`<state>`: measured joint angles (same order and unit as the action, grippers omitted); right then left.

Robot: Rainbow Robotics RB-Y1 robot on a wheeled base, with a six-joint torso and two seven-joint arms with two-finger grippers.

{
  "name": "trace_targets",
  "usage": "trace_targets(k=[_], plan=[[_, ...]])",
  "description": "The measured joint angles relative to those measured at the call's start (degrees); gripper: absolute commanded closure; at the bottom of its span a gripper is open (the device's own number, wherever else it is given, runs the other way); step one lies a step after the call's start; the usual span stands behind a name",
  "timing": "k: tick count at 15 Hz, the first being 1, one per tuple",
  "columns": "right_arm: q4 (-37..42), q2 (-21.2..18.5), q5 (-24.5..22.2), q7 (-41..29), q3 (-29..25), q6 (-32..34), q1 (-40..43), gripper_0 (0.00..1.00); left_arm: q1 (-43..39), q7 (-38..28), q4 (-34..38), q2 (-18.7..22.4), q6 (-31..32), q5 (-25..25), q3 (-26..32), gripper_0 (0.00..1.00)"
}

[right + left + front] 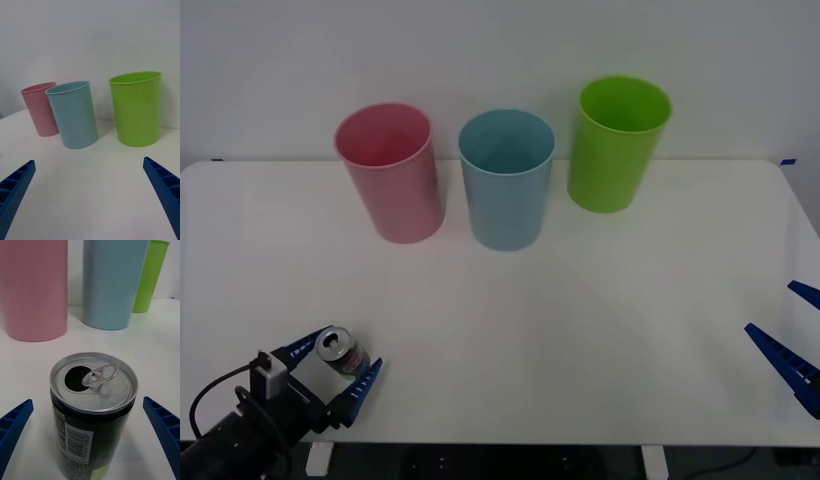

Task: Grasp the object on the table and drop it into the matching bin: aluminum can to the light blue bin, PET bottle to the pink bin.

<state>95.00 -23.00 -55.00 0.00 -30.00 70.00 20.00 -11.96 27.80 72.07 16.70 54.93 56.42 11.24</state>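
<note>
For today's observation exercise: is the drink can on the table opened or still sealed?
Opened. The aluminum can stands upright on the table, its pull tab lifted beside a dark open mouth hole. Contents: cannot tell.

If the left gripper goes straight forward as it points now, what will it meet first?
The can. It stands upright between the open fingers of the left gripper, right ahead. Farther along, probably the pink bin or light blue bin; depth is unclear.

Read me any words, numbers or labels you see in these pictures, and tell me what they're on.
None can be read.
Aluminum can, between the open left gripper fingers: a barcode and small white print, too blurred to read.
Pink bin, light blue bin, lime green bin: no text.
</note>
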Motion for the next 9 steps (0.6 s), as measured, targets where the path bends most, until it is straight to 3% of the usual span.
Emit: trace_targets(k=[5, 6, 7, 9], plan=[[0.0, 0.0, 0.0, 0.0, 0.0, 0.0, 0.0, 0.0, 0.18, 0.63, -0.03, -0.69, -0.01, -0.02, -0.19, 0.0], [0.0, 0.0, 0.0, 0.0, 0.0, 0.0, 0.0, 0.0, 0.19, 0.77, -0.03, -0.85, -0.01, -0.03, -0.21, 0.25], [0.0, 0.0, 0.0, 0.0, 0.0, 0.0, 0.0, 0.0, 0.19, 0.86, -0.02, -0.87, -0.01, -0.01, -0.23, 0.66], [0.0, 0.0, 0.0, 0.0, 0.0, 0.0, 0.0, 0.0, 0.17, 1.16, -0.08, -0.88, -0.01, 0.0, -0.18, 0.94]])
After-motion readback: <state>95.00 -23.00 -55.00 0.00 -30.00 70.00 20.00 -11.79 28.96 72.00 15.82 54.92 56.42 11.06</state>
